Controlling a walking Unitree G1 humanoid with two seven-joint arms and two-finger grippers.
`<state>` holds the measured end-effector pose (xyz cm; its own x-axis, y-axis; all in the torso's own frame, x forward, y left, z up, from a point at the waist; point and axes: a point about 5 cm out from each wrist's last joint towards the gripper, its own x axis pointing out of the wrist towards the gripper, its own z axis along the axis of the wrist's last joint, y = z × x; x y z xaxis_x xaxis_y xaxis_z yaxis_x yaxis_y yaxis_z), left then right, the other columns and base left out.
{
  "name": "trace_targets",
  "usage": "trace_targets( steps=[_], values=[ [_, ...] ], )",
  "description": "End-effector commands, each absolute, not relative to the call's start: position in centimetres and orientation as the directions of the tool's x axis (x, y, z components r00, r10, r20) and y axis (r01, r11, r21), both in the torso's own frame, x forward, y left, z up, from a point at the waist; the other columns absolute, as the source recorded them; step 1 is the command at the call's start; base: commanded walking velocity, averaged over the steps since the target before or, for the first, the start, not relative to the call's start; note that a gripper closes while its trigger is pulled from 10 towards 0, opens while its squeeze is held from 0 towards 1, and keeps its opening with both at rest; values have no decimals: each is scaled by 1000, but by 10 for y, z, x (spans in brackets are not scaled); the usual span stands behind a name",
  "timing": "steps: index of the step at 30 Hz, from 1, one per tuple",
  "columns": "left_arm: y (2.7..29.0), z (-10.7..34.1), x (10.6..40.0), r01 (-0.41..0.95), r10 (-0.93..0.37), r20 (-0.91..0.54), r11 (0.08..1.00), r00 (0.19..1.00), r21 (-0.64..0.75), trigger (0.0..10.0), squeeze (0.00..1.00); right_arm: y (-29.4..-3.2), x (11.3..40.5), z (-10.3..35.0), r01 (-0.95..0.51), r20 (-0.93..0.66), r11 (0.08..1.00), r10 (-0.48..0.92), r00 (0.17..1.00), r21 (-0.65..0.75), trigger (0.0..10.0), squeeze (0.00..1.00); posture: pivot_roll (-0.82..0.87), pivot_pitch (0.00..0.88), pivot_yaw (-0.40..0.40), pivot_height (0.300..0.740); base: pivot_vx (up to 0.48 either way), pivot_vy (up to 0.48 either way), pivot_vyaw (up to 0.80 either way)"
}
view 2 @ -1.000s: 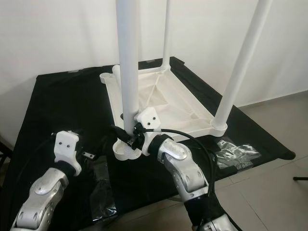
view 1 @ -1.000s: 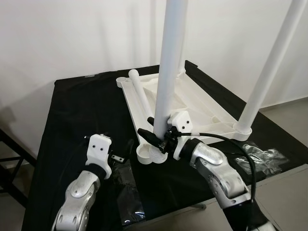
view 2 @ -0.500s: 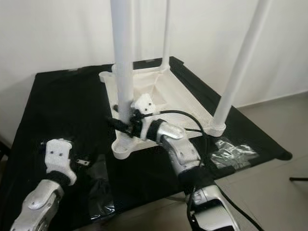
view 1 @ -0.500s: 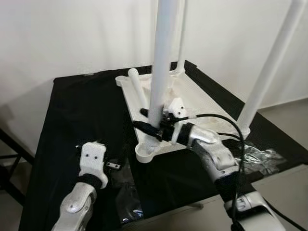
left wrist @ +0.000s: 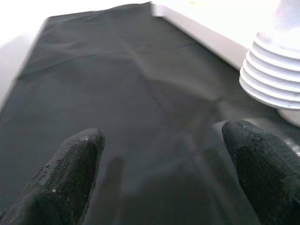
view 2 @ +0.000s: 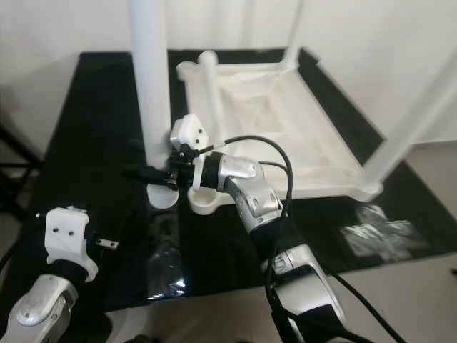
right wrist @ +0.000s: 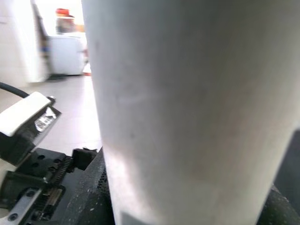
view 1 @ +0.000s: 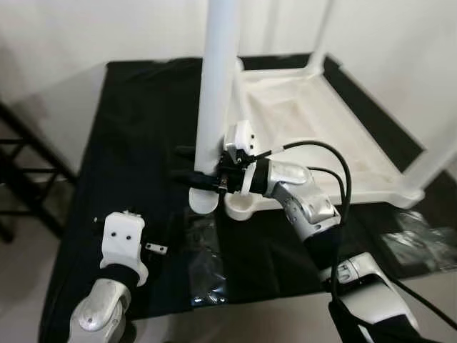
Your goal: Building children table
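Around the lower part of the white table leg [view 1: 216, 86] my right gripper [view 1: 198, 171] is closed, its black fingers [view 2: 139, 173] on either side of the tube just above the leg's threaded end. I hold the leg upright, and its bottom end hangs above the black cloth [view 1: 136, 121] just beside the empty corner socket [view 1: 246, 207] of the table top, not in it. Through my right wrist camera the leg [right wrist: 187, 108] is a broad pale column close to the lens, with a dark finger pad [right wrist: 89, 197] pressed at its side.

My left gripper [left wrist: 159, 168] is wide open, both black fingertips [left wrist: 65, 173] spread apart above the cloth, holding nothing. From that wrist the ribbed threaded end [left wrist: 272, 79] of the leg lies just ahead, beyond one fingertip. My left arm [view 1: 118, 250] sits low at the near edge of the cloth, well apart from the leg.

Further out, the white table top [view 1: 314, 121] lies upside down on the cloth, its ribbed underside facing up. Two fitted legs rise from its corners, one at the far corner [view 1: 318, 39] and one at the right corner [view 1: 432, 161]. A loose leg [view 2: 212, 86] lies along the table top's left edge. Clear plastic bags lie on the cloth near the front [view 1: 207, 264] and to the right [view 1: 418, 246]. A small metal part [view 1: 156, 249] sticks out from my left gripper.
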<state>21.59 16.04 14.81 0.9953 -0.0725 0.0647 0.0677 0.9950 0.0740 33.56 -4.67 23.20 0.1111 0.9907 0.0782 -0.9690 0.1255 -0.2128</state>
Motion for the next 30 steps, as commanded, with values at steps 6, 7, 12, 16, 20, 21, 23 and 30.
trace_targets(
  steps=[6, 7, 12, 16, 20, 21, 23, 30],
  values=[
    [156, 148, 216, 65, -69, 55, 995, 996, 73, 10000, 0, -58, 341, 238, -964, 63, 119, 992, 107, -236, 10000, 0, 21, 158, -54, 740, 0, 0, 797],
    [156, 148, 218, 66, -70, 53, 995, 996, 73, 10000, 0, -61, 343, 239, -963, 61, 132, 991, 121, -233, 10000, 0, 21, 158, -54, 740, 0, 0, 800],
    [156, 146, 222, 73, -76, 38, 995, 996, 72, 10000, 0, -65, 347, 235, -947, 69, 216, 976, 205, -236, 10000, 0, 13, 129, -54, 740, 0, 0, 160],
    [158, 141, 228, 62, -64, 18, 995, 998, 74, 10000, 0, -67, 336, 224, -956, 74, 210, 977, 198, -206, 10000, 0, 4, 104, -51, 740, 0, -447, 0],
    [162, 136, 235, 45, -45, -3, 995, 999, 84, 10000, 0, -70, 322, 210, -961, 77, 210, 977, 199, -178, 10000, 0, -12, 83, -43, 740, 0, -469, 0],
    [163, 135, 237, 42, -41, -6, 995, 999, 87, 10000, 0, -70, 322, 209, -961, 78, 214, 976, 203, -175, 10000, 0, -12, 83, -43, 740, 0, -469, 0],
    [164, 135, 239, 29, -29, -3, 996, 1000, 87, 10000, 0, -71, 323, 208, -956, 85, 240, 970, 229, -170, 10000, 0, -18, 77, -42, 740, 0, 0, 0],
    [165, 133, 245, 31, -30, -11, 994, 999, 103, 10000, 0, -76, 326, 209, -937, 92, 297, 954, 284, -183, 10000, 0, -25, 57, -40, 740, 0, 0, 0]
  ],
)
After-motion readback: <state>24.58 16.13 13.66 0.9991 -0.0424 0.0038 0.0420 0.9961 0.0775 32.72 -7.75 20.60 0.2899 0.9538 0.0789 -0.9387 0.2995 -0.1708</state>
